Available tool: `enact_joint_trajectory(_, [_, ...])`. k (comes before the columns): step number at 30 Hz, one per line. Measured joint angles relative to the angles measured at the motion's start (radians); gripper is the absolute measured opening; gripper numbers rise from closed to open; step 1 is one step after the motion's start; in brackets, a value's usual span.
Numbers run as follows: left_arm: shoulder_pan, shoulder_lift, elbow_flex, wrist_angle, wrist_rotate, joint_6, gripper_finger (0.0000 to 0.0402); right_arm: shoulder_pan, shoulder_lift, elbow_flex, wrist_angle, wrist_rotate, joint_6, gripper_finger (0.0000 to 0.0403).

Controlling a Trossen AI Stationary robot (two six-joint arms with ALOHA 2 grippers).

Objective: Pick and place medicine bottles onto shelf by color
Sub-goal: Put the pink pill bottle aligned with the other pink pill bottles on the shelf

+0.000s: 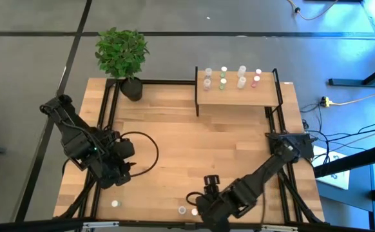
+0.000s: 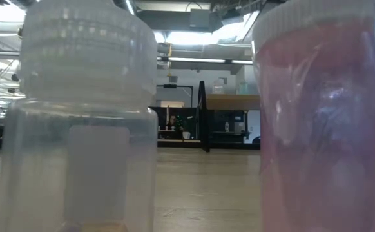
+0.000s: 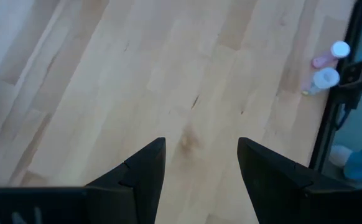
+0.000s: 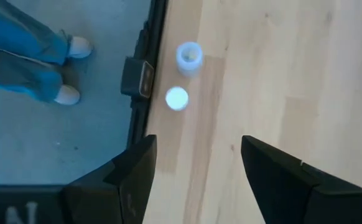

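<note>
The right tool [image 4: 196, 168] hangs with its fingers spread and nothing between them, over the near edge of the surface [image 1: 200, 148]. Just ahead of it stand two medicine bottles [image 4: 188, 57], one pale-capped [image 4: 176, 98], close beside the black frame rail. Past the rail, a person's legs and shoes [image 4: 69, 94] show on the floor. The right arm stretches low from its base at the right edge. The left tool [image 3: 199, 165] is likewise open and empty above bare wood, near a lone bottle [image 1: 115, 203]. Eight bottles stand on the shelf [image 1: 239, 95] at the far side, beside a potted plant [image 1: 123, 55]
</note>
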Motion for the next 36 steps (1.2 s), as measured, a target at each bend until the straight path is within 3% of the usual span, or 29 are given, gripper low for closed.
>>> enact_joint_trajectory(13, [-0.031,0.0,0.0,0.051,-0.01,0.062,0.0194,-0.029,0.134,0.0,0.145,-0.071,-0.09,0.0236])
enact_joint_trajectory(24, [-0.031,0.0,0.0,0.053,-0.009,0.067,0.0194,-0.035,0.157,0.0,0.206,-0.072,-0.133,0.0236])
enact_joint_trajectory(36, [-0.031,0.0,0.0,0.29,-0.002,0.431,0.0194,-0.034,0.2,0.0,0.215,-0.122,-0.021,0.0236])
